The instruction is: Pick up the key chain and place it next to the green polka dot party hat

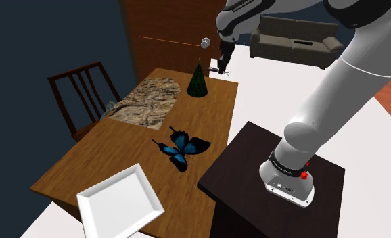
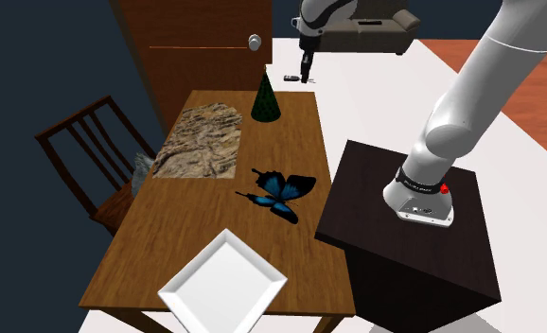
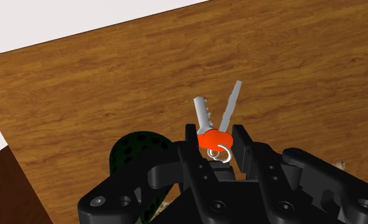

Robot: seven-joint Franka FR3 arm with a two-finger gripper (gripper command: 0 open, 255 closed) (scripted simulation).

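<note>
The fingers (image 3: 191,145) were seen clamped on the key chain (image 3: 212,137). It was gripped by its orange head alone, with the two grey key blades left free beyond the fingertips and the wire ring between the fingers. The key chain was thus held in the air over the far end of the wooden worktop (image 3: 113,89), just beside the green polka dot party hat (image 3: 133,156).

Several failures could be expected from here. Because so little of the key chain was pinched, it could be shaken loose or twisted in the grip by a quick move. The hat stood very close to the hand, so it could be nudged or tipped during a descent. The worktop's edge and the white floor (image 3: 62,19) lay near as well, so keys released from height might bounce or slide off the end.

Much of the hat was covered by the hand in the wrist view, and its base could not be made out there. The height of the keys above the wood could not be judged with confidence. In the shoulder and second exterior views the key chain was too small to be read. It could not be told there whether it hung inside the worktop's far edge.
</note>
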